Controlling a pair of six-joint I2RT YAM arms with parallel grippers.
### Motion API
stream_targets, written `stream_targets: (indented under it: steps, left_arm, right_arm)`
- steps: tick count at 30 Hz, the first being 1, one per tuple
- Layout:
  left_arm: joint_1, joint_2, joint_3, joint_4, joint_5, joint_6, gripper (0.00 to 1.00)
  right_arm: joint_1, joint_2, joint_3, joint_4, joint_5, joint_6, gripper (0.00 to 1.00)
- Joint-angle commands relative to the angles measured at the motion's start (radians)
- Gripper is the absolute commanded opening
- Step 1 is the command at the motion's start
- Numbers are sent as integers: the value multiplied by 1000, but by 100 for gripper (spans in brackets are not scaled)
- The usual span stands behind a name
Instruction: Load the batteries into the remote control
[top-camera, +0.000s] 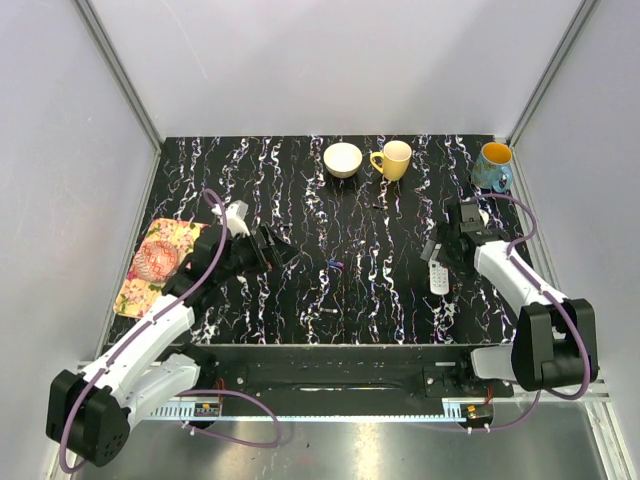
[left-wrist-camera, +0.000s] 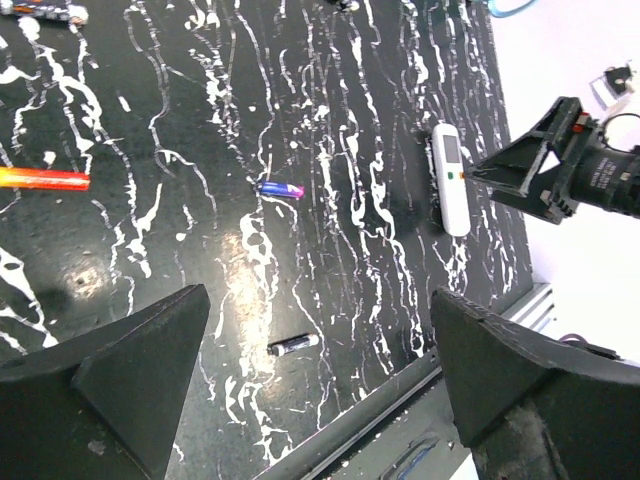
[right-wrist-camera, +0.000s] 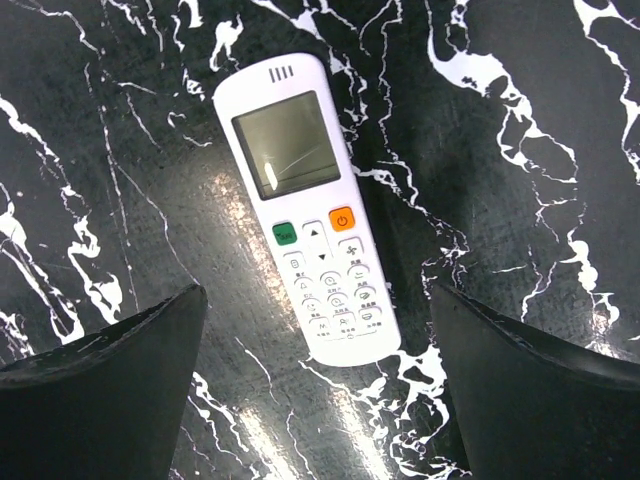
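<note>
The white remote control (right-wrist-camera: 307, 205) lies flat on the black marbled table, screen and buttons up; it also shows as a slim white bar, the remote control (top-camera: 439, 278). My right gripper (right-wrist-camera: 315, 295) hovers over its button end, open, one finger on each side and apart from it. A bluish-purple and red battery (left-wrist-camera: 280, 188) lies mid-table, the same battery (top-camera: 334, 264). A darker battery (left-wrist-camera: 294, 345) lies nearer the front edge. My left gripper (left-wrist-camera: 320, 300) is open above the table, left of both batteries, holding nothing. In the top view the left gripper (top-camera: 285, 250) points right.
At the back stand a cream bowl (top-camera: 343, 159), a yellow mug (top-camera: 394, 159) and a blue mug (top-camera: 492, 166). A floral cloth (top-camera: 160, 262) lies at the left edge under the left arm. The metal front rail (left-wrist-camera: 400, 400) runs close to the darker battery.
</note>
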Motion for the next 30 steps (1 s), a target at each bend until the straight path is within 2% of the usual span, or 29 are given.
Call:
stream_targets:
  steps: [1,3,8,16,21,30]
  left_arm:
    - [-5,18,-1,118,89,-23,97]
    - [-3,17,-6,124,92,-29,97]
    - [-5,5,-12,125,90,-27,97]
    - [-6,12,-12,124,98,-29,97]
    - [-8,18,-14,125,99,-32,97]
    - [-8,11,-21,125,98,-35,97]
  right_arm:
    - [3,-43,-15,55,-55,-34,99]
    - [5,-18,-7,53,-57,-32,98]
    - [5,101,34,26,-57,-51,88]
    - [5,152,47,30,-40,-51,85]
    - [5,178,50,41,-43,-52,72]
    - [22,191,45,47,-49,-45,62]
